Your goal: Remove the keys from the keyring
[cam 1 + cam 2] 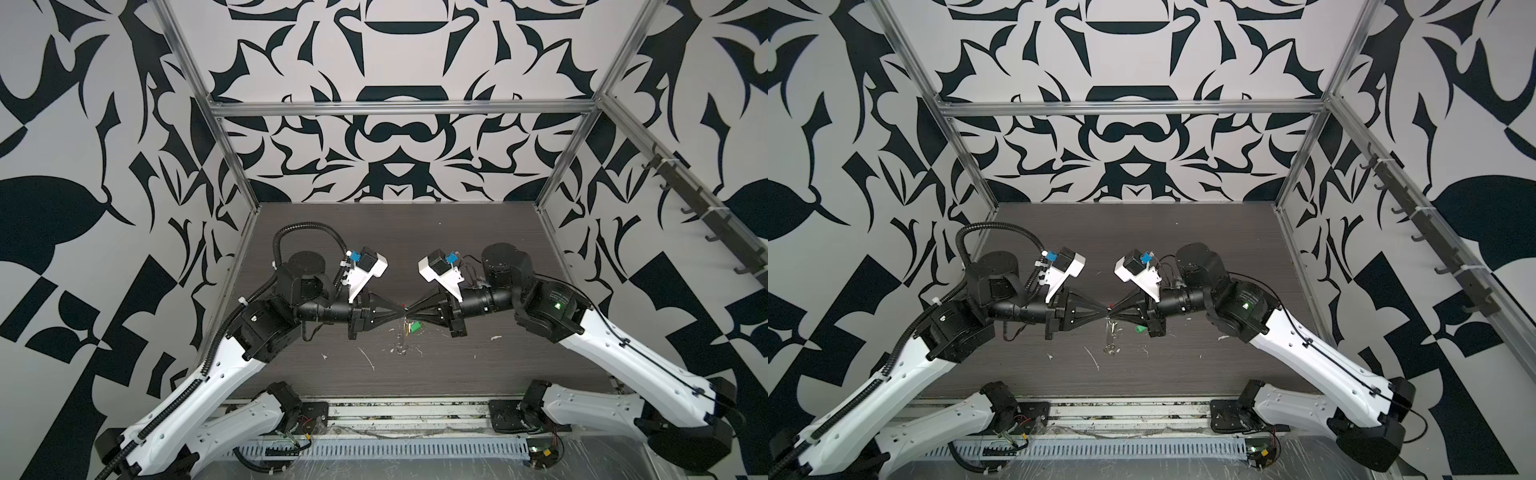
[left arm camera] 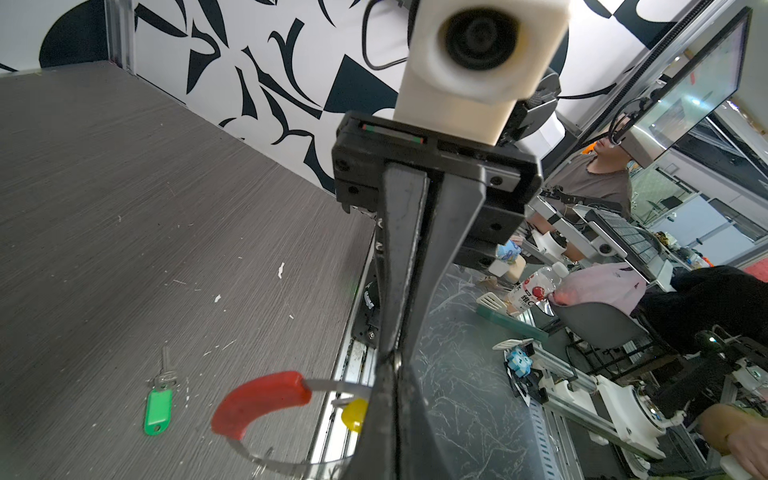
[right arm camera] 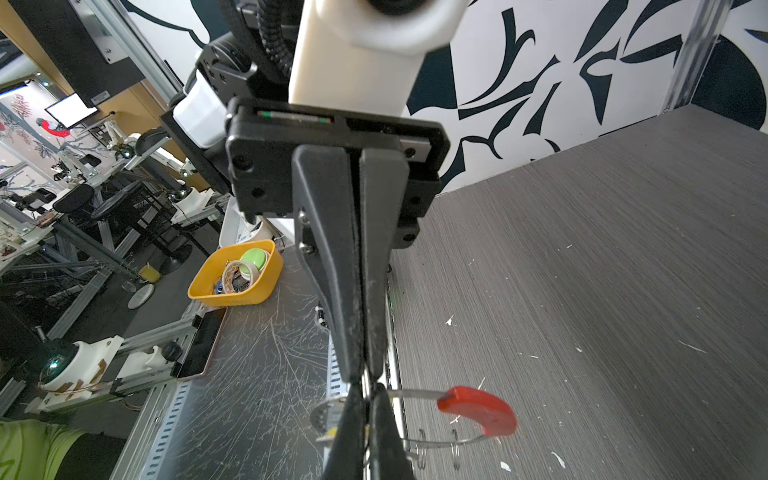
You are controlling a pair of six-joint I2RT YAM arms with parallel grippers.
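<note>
Left wrist view gives the best look tbh: the keyring point(image 2: 336, 384) is a thin wire loop with a red sleeve point(image 2: 262, 401) over part of it, and it hangs right at the spot where the two arms meet; the yellow key tag point(image 2: 354, 413) is on the wire, tucked just beside the left gripper's point(image 2: 390, 382) finger; the green key tag point(image 2: 158, 411) lies flat on the table point(image 2: 124, 208), well apart from the loop, with a silver key point(image 2: 166, 365) at its far end. In both top views the left gripper and the right gripper point(image 1: 412, 310) sit nose to nose over the middle of the table, tips basically touching, with the green tag down below them, a bit toward the right arm's side. Right one is clamped on the keyring; in the right wrist view the wire from the sleeve runs straight in between its fingers. Left one is clenched tight too, right at the wire by the yellow tag, but I honestly can't tell whether it's pinching the wire, the tag or nothing. A couple of small bare split rings point(image 3: 456, 452) dangle off the lower run of wire; white flecks point(image 2: 281, 269) are scattered over the tabletop.
</note>
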